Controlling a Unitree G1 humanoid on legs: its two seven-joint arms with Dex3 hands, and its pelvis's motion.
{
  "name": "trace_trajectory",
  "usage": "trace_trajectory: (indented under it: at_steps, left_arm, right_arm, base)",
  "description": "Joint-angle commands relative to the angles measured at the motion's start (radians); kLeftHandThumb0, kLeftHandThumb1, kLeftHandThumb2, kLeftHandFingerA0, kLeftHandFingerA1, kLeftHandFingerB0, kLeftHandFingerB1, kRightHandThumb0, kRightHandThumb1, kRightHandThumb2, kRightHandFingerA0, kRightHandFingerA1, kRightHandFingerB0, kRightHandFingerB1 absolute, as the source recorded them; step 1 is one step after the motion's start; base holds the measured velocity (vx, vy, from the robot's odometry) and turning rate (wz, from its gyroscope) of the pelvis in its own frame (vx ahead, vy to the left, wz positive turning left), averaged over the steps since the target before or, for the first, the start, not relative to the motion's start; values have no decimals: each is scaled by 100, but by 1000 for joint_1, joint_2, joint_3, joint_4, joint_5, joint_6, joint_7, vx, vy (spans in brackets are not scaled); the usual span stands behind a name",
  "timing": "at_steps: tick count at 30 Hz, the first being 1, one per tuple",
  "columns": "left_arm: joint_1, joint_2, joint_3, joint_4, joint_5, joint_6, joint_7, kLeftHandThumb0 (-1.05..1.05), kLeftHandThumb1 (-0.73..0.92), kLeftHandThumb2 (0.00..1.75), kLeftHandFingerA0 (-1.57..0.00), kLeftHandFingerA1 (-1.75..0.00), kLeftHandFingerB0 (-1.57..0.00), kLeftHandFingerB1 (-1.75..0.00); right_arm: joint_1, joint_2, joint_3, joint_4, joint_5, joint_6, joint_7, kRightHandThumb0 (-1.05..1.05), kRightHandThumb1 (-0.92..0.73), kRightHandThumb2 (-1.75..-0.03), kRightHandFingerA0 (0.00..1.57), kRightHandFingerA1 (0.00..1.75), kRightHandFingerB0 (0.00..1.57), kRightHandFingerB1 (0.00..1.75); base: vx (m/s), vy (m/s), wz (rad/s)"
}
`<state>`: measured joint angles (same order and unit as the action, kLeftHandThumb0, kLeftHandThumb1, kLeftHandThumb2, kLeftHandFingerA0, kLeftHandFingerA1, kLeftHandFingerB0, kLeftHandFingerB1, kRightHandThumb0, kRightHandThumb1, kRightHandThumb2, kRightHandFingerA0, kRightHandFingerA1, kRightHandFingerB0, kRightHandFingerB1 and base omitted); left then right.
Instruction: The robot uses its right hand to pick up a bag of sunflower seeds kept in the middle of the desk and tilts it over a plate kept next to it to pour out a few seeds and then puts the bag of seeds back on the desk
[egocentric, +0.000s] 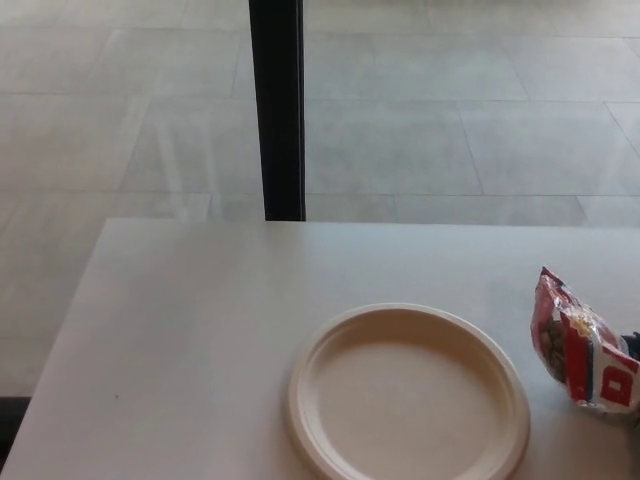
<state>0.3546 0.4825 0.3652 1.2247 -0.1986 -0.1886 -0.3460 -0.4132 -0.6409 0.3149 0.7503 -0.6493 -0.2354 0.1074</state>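
the bag (580, 345) sits at the right edge of view, just beside the plate (405, 395) and clear of its rim, tilted with its top corner up. only a dark sliver of the right hand (634, 348) shows behind the bag at the frame edge, so i cannot tell how it is set or whether it grips the bag. the plate looks empty; no seeds are visible on it. judging by this, the pour is either unmade or too slight to see. next, the bag needs setting down on the desk (200, 330), or bringing over the plate.
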Motion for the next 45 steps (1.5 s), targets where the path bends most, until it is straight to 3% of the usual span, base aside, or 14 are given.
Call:
trace_trajectory:
  at_steps: [1,8,21,22,23,25,26,27,30,32,39,40,44,45]
  left_arm:
    - [12,26,-6,9,23,-38,19,-55,70,72,-35,-66,-26,-55]
    - [10,21,4,7,14,-35,27,-54,68,71,-37,-68,-26,-55]
    - [5,15,49,-3,-14,-29,-5,-51,65,74,-31,-67,-23,-55]
    - [7,17,43,-7,-4,-31,6,-53,64,73,-32,-67,-23,-55]
    - [5,18,43,-3,-3,-32,7,-53,64,73,-32,-67,-24,-55]
    - [-1,20,49,5,-7,-28,2,-50,65,74,-32,-68,-26,-57]
    - [1,20,47,7,-5,-37,-3,-59,51,96,-34,-69,-28,-62]
    - [3,22,42,4,0,-39,-5,-55,64,74,-32,-69,-28,-58]
    - [-4,19,61,6,-21,-23,-13,-54,55,93,-32,-69,-29,-62]
    - [-5,21,56,7,-11,-27,-8,-52,63,75,-33,-69,-27,-58]
    - [6,20,60,1,-14,-32,-26,-53,57,92,-27,-65,-23,-59]
    - [2,21,61,6,-14,-19,-19,-48,66,74,-30,-67,-25,-56]
    - [5,27,43,7,9,-33,-2,-56,64,73,-33,-68,-29,-57]
    - [9,26,44,2,6,-37,-9,-56,54,94,-34,-69,-27,-60]
  right_arm:
    - [61,12,-6,70,45,-101,-58,-18,-80,-67,69,148,37,54]
    - [85,1,18,104,25,-231,-175,-19,-83,-64,71,162,51,80]
    - [112,13,22,130,38,-360,-305,-21,-77,-63,83,170,68,86]
    - [120,14,19,124,41,-348,-310,-8,-75,-64,92,172,65,140]
    - [120,11,22,123,36,-347,-316,-19,-57,-86,113,141,83,122]
    - [122,8,26,122,34,-341,-318,-18,-59,-86,112,142,87,127]
    - [122,3,28,116,30,-337,-320,-7,-72,-70,72,175,64,162]
    - [116,-8,38,99,15,-304,-298,-11,-75,-64,70,175,58,160]
    - [110,-15,46,87,21,-275,-264,-12,-70,-61,73,175,60,158]
    - [103,-17,52,84,22,-258,-252,-12,-69,-63,76,175,62,157]
    - [85,-14,29,67,67,-237,-216,-16,-68,-90,83,175,67,163]
    - [84,-11,22,52,77,-223,-202,-18,-68,-96,86,175,73,159]
    - [99,-4,8,8,91,-188,-180,-17,-65,-95,86,175,73,158]
    - [105,0,4,-6,95,-170,-169,-11,-64,-95,102,175,72,152]
  base:
    - [0,0,0]
    - [0,0,0]
    - [0,0,0]
    - [0,0,0]
    - [0,0,0]
    - [0,0,0]
    - [0,0,0]
    - [0,0,0]
    - [0,0,0]
    - [0,0,0]
    - [0,0,0]
    - [0,0,0]
    - [0,0,0]
    - [0,0,0]
